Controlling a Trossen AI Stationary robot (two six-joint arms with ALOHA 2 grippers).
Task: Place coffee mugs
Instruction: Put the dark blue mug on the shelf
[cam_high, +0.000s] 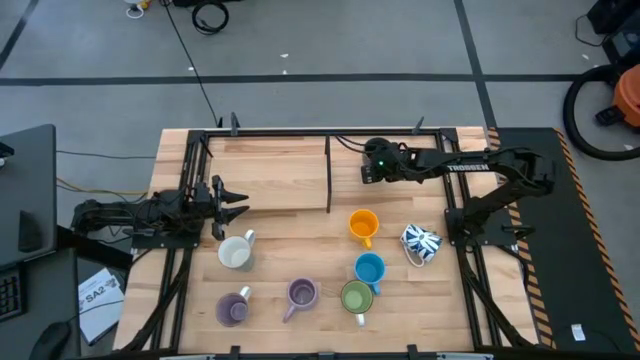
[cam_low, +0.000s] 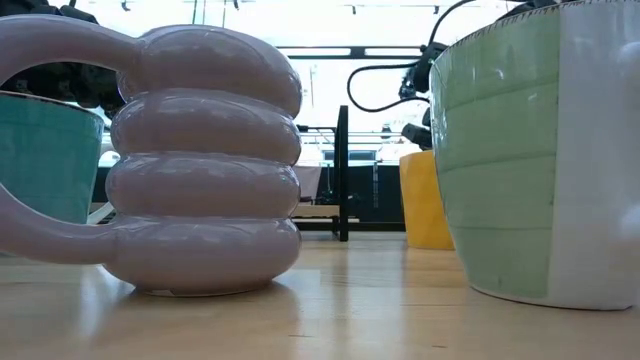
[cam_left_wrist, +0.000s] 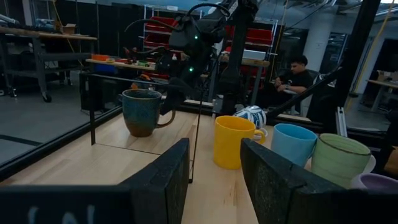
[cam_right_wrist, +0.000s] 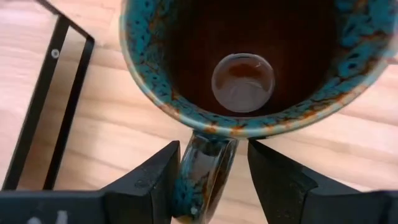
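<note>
We see a pale wood bench (cam_high: 290, 220) in a black frame on a grey floor (cam_high: 330, 40), shelving and a seated person (cam_left_wrist: 297, 78) behind. The right jaws (cam_right_wrist: 211, 165) straddle the handle of a dark teal mug (cam_right_wrist: 249, 74) at the back, not clamped. Seven other mugs (cam_high: 368, 268) stand nearer the front. The left jaws (cam_high: 232, 203) wait open above the white mug (cam_high: 236, 253).
</note>
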